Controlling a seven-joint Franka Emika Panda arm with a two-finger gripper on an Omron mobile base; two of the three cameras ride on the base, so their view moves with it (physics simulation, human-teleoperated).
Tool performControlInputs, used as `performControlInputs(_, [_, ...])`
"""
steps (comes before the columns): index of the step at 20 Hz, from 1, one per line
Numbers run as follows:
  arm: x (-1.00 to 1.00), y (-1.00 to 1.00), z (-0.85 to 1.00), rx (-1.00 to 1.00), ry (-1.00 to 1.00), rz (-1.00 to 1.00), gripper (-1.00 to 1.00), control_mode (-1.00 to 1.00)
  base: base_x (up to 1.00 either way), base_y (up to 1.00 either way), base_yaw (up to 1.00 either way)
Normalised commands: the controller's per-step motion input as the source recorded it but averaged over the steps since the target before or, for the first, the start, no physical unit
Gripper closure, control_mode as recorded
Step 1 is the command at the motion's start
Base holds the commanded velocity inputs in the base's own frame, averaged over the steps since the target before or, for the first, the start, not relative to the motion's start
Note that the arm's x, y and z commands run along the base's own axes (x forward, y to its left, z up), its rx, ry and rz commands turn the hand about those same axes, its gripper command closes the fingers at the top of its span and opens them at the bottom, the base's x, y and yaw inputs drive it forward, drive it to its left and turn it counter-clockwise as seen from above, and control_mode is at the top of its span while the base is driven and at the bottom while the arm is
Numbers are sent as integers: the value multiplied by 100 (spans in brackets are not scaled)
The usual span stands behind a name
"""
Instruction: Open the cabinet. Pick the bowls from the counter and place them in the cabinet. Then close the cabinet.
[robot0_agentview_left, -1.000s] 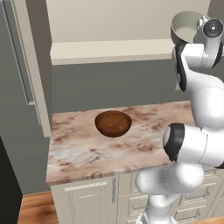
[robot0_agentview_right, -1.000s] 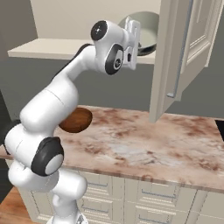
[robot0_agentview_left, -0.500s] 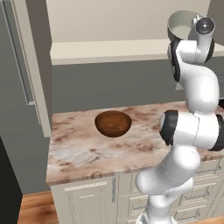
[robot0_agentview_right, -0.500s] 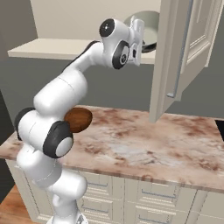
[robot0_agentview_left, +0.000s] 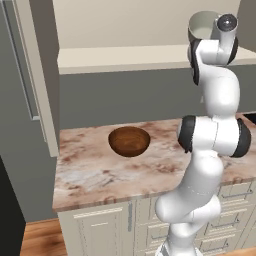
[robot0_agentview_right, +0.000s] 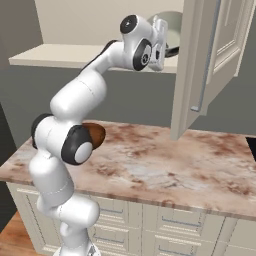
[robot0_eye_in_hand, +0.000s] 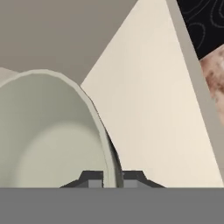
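My gripper (robot0_eye_in_hand: 112, 177) is shut on the rim of the pale grey-green bowl (robot0_eye_in_hand: 48, 140), one finger inside and one outside. The arm is raised high and holds this bowl (robot0_agentview_right: 173, 31) tilted on its side, just above the cabinet's beige shelf (robot0_agentview_right: 60, 54) and close to the open right door (robot0_agentview_right: 210, 60). From the left base view the same bowl (robot0_agentview_left: 201, 24) peeks out behind the wrist. The reddish-brown wooden bowl (robot0_agentview_left: 129, 141) stands upright on the marbled counter (robot0_agentview_left: 100, 175); in the right base view it (robot0_agentview_right: 98, 134) is partly hidden by my arm.
The cabinet's left door (robot0_agentview_left: 35, 75) also stands open, swung out over the counter's left end. Cream base cupboards with drawers (robot0_agentview_right: 175, 235) sit under the counter. A dark patterned surface (robot0_eye_in_hand: 203, 22) lies past the counter's right end.
The arm has stretched upward, its elbow rising, and it has carried the pale bowl slightly up and nearer the right door. The wooden bowl has not moved.
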Motion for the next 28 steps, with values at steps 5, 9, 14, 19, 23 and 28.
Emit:
performControlInputs(5, [27,-5,-7,0,8,1,100,-100,0,0,0])
performControlInputs(9, [13,-5,-10,1,5,1,100,-100,0,0,0])
performControlInputs(14, [0,-1,-22,0,0,0,100,-100,0,0,0])
performControlInputs(19, [3,0,-21,0,0,0,100,-100,0,0,0])
performControlInputs(23, [29,0,-1,0,0,1,-100,-100,0,0,0])
performControlInputs(28, [16,0,15,0,-7,6,-100,-100,0,0,0])
